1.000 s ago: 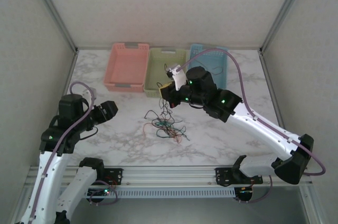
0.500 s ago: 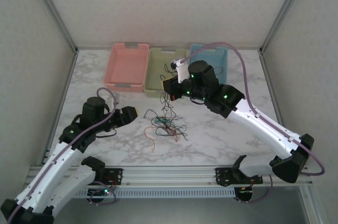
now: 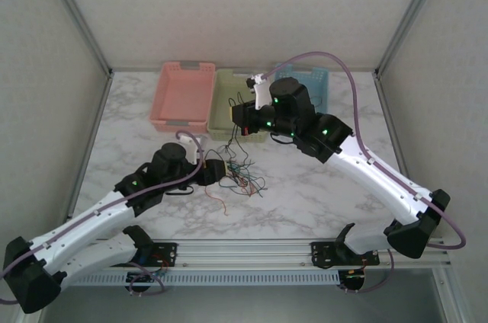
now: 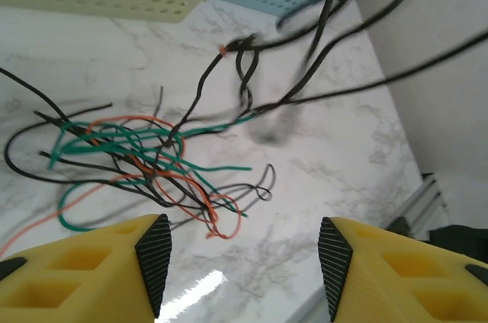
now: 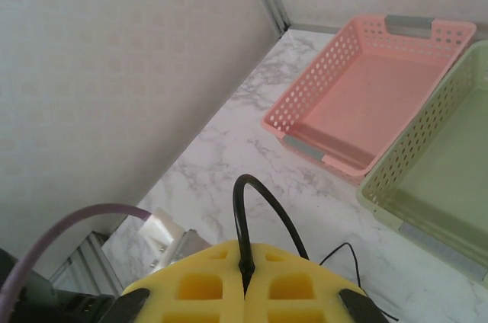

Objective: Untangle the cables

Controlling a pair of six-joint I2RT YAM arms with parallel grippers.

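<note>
"Our right hand [image 5: 244, 281] is clamped tight on one black cable [image 5: 237, 216], raised by the green basket [image 3: 227, 102]. The other cables [image 4: 133, 151] lie knotted on the counter [image 4: 328, 163]."

"And our left hand [image 4: 244, 262] hangs half open, empty, just beside them. We'd pin the heap low so the black strand slides free."

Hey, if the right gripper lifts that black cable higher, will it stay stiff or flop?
Probably floppy: the black cable loops limply out of the shut right gripper. Likely light, being so thin. It may drag the tangled pile, whose strands cross it.
</note>
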